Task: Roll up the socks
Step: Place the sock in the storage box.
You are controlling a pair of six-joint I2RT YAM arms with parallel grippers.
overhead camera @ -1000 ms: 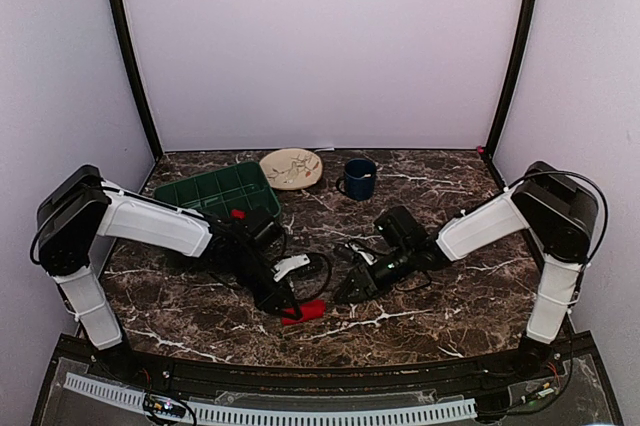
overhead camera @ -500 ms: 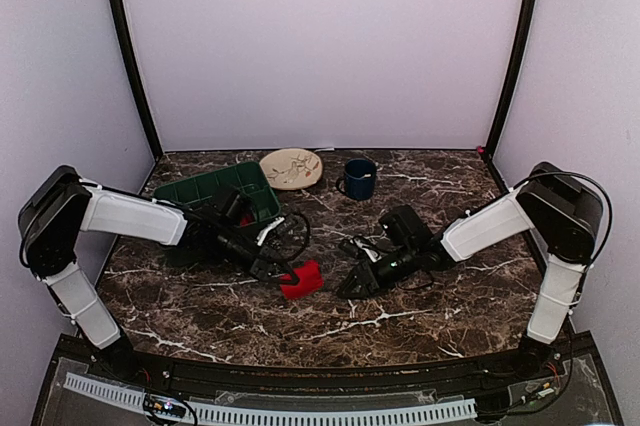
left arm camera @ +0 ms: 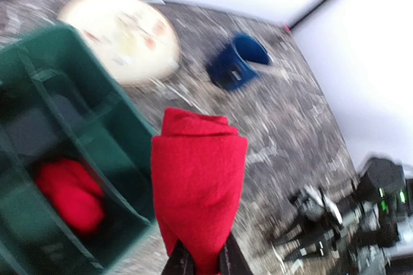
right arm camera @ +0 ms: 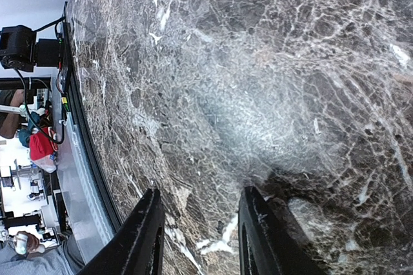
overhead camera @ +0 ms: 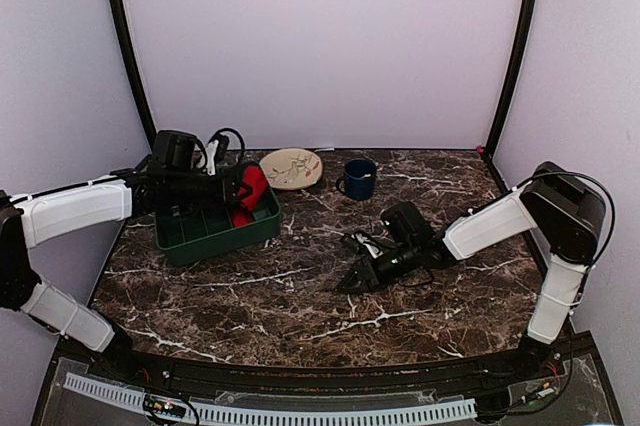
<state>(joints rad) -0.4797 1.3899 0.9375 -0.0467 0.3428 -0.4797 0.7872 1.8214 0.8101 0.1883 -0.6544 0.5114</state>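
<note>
Left gripper clamps rolled red sock at green divided tray edge; other bundle already inside. Right gripper half-open, empty. Only drop-off left.

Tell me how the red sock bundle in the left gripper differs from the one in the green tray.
The held bundle is pinched at one end by the left gripper and is up in the air; the tray bundle lies loose in a compartment of the green tray. The held bundle shows as a long, tight roll; the tray bundle looks like a rounder lump. Both are bright red and rolled up.
</note>
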